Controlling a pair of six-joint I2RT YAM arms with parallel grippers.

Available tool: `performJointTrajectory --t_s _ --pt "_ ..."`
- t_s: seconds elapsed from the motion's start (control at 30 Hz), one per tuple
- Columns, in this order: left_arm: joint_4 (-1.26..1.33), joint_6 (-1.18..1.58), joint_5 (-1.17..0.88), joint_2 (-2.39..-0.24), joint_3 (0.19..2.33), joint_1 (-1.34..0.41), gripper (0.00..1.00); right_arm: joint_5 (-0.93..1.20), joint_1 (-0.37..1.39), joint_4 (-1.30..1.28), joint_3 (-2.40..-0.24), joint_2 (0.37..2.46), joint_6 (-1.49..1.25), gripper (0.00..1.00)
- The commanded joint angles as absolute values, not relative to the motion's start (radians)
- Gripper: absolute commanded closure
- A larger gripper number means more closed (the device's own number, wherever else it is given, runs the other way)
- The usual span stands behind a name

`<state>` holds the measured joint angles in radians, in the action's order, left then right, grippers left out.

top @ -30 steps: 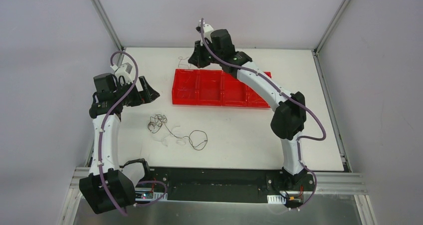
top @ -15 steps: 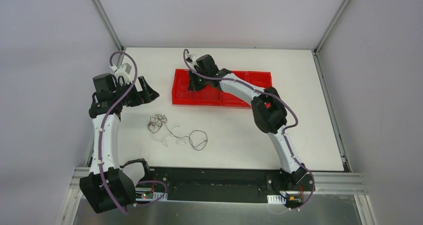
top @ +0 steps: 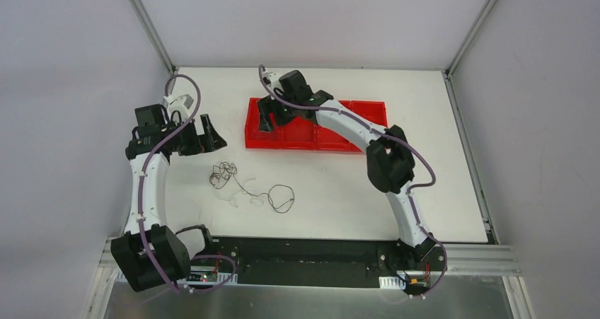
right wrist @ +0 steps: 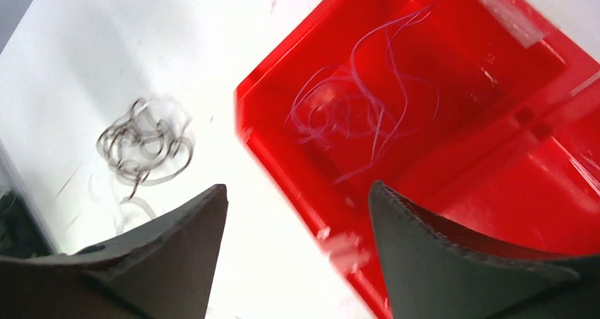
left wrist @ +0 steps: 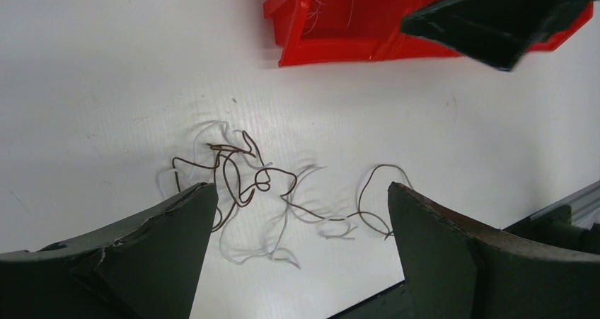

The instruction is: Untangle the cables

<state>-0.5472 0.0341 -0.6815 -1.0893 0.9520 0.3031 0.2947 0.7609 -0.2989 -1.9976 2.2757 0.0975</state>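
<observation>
Your left claw [left wrist: 297, 192] is spread wide and holds nothing. It hovers above the tangle of thin dark and white cables [left wrist: 240, 174], which lies on the white desk [top: 339, 192] between the arm bases and the red plastic tray [top: 297, 143], apart from the tray. Your right claw [right wrist: 297, 188] hangs over the tray's leftmost compartment. Its jaws are parted and nothing is between them. A pale hair-thin wire [right wrist: 354, 100] lies coiled loosely in that compartment.

On the desk, the knot is tightest at its left end, where dark strands cross several times. From there a strand trails right to a single dark loop [top: 281, 199] that stands clear of the rest. White strands [left wrist: 247, 252] curl out on the near side and are hard to see against the desk.

Expect these wires to weigh almost nothing, to be limp but slightly springy, and to slip easily through the pads. If you pull hard on the knot, the whole bundle will probably lift as one.

Take hold of the outlying dark loop or a free end, not the dense centre. Close fully, because a wire this thin may escape a loose pinch. You would do well to pin the knot with one claw while the other draws its strand away slowly.
</observation>
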Motion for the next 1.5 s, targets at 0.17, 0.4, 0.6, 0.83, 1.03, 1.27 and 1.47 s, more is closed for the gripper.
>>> performJointTrajectory --t_s 0.17,0.4,0.6,0.83,1.03,1.27,1.47 --pt "-0.949 -0.503 -0.680 -1.316 1.087 0.314 0.10 0.478 0.775 -0.648 -1.789 1.908 0.355 0.24" --pt "-0.951 -0.484 -0.693 -1.479 1.089 0.313 0.25 0.458 0.850 -0.707 -1.602 1.873 0.367 0.27" --pt "-0.843 -0.316 -0.720 -1.583 1.071 0.312 0.39 0.363 0.951 -0.525 -1.500 1.889 0.297 0.27" --pt "-0.744 -0.215 -0.712 -1.619 1.029 0.310 0.54 0.226 1.054 -0.424 -1.578 2.037 0.270 0.29" --pt "-0.714 -0.166 -0.743 -1.661 1.029 0.309 0.63 0.129 1.122 -0.387 -1.690 2.170 0.310 0.29" --pt "-0.712 -0.139 -0.774 -1.644 1.033 0.308 0.83 0.058 1.141 -0.410 -1.696 2.215 0.357 0.49" --pt "-0.744 -0.092 -0.844 -1.429 1.067 0.309 1.00 0.039 1.107 -0.467 -1.473 2.054 0.419 1.00"
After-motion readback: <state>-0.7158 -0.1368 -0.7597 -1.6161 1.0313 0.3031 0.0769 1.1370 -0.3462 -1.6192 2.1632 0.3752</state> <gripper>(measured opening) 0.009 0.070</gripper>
